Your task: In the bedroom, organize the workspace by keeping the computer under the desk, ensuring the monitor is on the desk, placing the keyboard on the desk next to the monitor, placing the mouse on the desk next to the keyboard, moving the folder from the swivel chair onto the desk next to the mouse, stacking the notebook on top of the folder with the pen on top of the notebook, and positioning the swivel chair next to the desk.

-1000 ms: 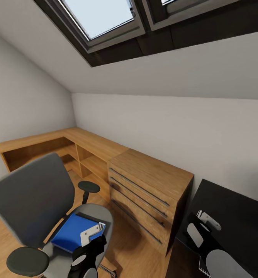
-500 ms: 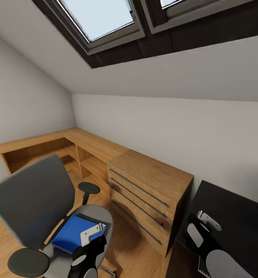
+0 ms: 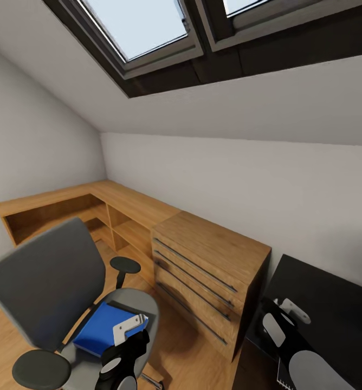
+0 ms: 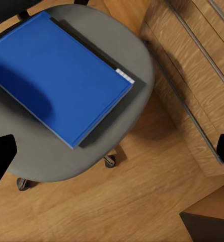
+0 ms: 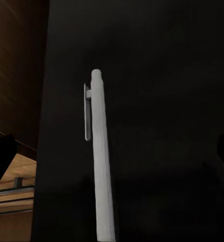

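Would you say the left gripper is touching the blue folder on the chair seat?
Apart. In the left wrist view the folder lies flat on the swivel chair seat, with the left gripper fingertips at the frame edges, clear of it.

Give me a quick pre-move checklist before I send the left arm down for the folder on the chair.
1. Folder lies flat on the chair seat: ok.
2. Nothing lies on top of the folder: ok.
3. Left gripper open, fingertips at both edges of its wrist view: ok.
4. Left gripper lined up over the folder: not ok, its centre sits past the folder's corner, over seat and floor.
5. Drawer unit beside the chair, apart from the seat: ok.
6. Right gripper above the pen on a dark surface, not gripping it: ok.
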